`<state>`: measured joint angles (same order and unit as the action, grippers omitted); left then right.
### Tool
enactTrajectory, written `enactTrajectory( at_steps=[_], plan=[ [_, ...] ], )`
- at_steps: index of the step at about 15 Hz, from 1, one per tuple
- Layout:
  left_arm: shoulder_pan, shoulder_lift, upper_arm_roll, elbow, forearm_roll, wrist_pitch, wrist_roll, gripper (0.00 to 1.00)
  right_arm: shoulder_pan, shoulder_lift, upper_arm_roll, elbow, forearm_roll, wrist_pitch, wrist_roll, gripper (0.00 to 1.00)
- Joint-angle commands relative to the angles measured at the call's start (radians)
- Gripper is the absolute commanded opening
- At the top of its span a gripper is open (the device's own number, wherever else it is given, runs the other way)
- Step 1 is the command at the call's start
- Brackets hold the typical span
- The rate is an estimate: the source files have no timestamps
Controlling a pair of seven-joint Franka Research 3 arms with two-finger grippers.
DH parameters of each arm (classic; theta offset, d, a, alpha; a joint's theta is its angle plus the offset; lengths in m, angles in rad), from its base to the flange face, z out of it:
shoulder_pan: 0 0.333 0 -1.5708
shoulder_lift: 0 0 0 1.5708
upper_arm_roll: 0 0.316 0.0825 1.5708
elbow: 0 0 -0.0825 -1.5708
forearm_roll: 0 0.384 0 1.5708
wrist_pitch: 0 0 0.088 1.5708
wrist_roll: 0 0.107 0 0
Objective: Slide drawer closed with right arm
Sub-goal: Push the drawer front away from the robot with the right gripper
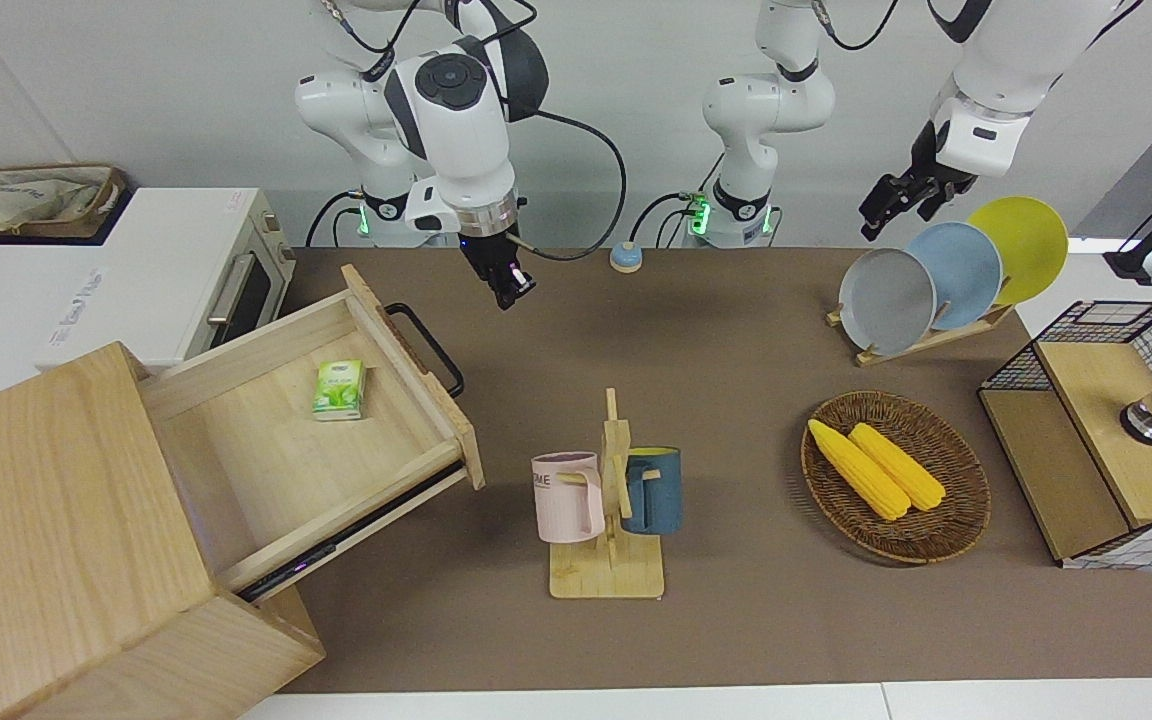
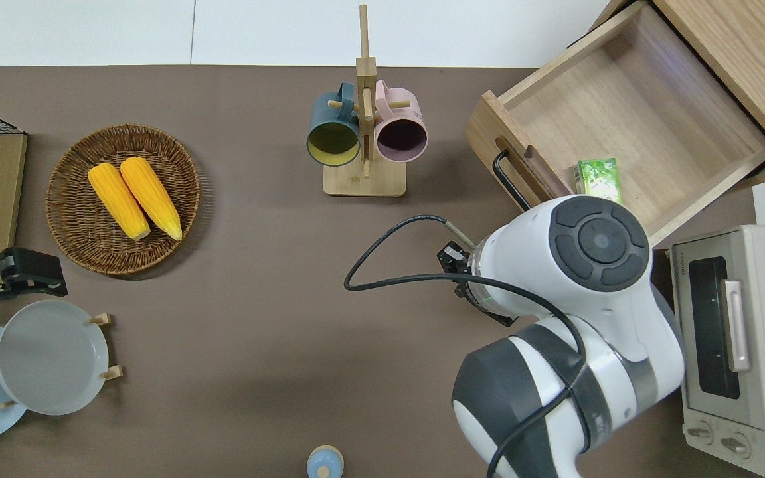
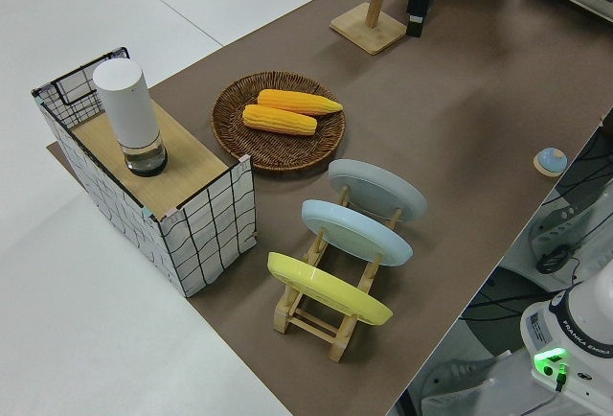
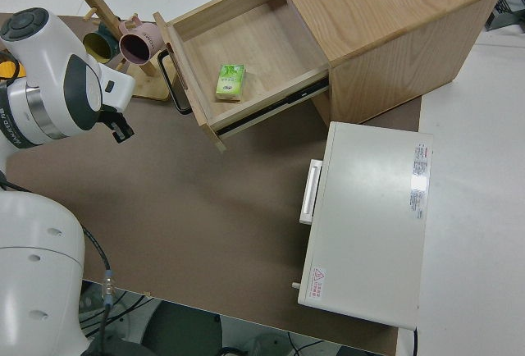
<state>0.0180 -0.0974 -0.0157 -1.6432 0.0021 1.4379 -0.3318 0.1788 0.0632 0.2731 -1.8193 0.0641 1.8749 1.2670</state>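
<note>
The drawer [image 1: 266, 450] of the pale wooden cabinet [image 1: 46, 520] stands pulled far out, angled toward the middle of the table. Its black bar handle [image 1: 431, 345] is on the front. A small green carton [image 1: 339, 388] lies inside on the drawer floor. My right gripper [image 1: 508, 288] hangs shut with nothing in it, over the brown mat just off the handle's end nearest the robots, without touching it. In the overhead view the right wrist [image 2: 595, 245] covers the fingers and the drawer's near corner. The left gripper [image 1: 886, 205] is parked.
A white toaster oven [image 1: 186, 270] stands beside the cabinet, nearer the robots. A mug rack [image 1: 611, 500] with two mugs stands mid-table, near the drawer front. A basket [image 1: 956, 535] holding corn, a plate rack [image 1: 946, 280] and a wire-mesh box [image 1: 1096, 440] fill the left arm's end.
</note>
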Motion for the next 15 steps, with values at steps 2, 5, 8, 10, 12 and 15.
enactTrajectory(
  at_steps=[2,5,8,10,12,15],
  plan=[
    [-0.004,-0.008,0.005,0.0,-0.004,-0.002,0.01,0.99,0.004,0.026,-0.009,-0.006,-0.056,0.07,0.026,0.0],
    [-0.004,-0.008,0.005,0.0,-0.004,-0.001,0.01,0.99,0.001,0.038,-0.021,0.0,-0.06,0.076,0.008,0.0],
    [-0.004,-0.008,0.005,0.0,-0.004,-0.002,0.01,0.99,-0.002,0.047,-0.041,0.008,-0.056,0.078,-0.043,0.0],
    [-0.004,-0.008,0.005,0.0,-0.004,-0.002,0.01,0.99,-0.005,0.053,-0.058,0.011,-0.056,0.104,-0.076,0.0],
    [-0.004,-0.008,0.005,0.0,-0.004,-0.002,0.01,0.99,-0.012,0.066,-0.08,0.011,-0.058,0.142,-0.107,0.0],
    [-0.004,-0.008,0.005,0.0,-0.004,-0.002,0.01,0.99,-0.016,0.075,-0.1,0.014,-0.055,0.165,-0.146,0.0]
  ],
)
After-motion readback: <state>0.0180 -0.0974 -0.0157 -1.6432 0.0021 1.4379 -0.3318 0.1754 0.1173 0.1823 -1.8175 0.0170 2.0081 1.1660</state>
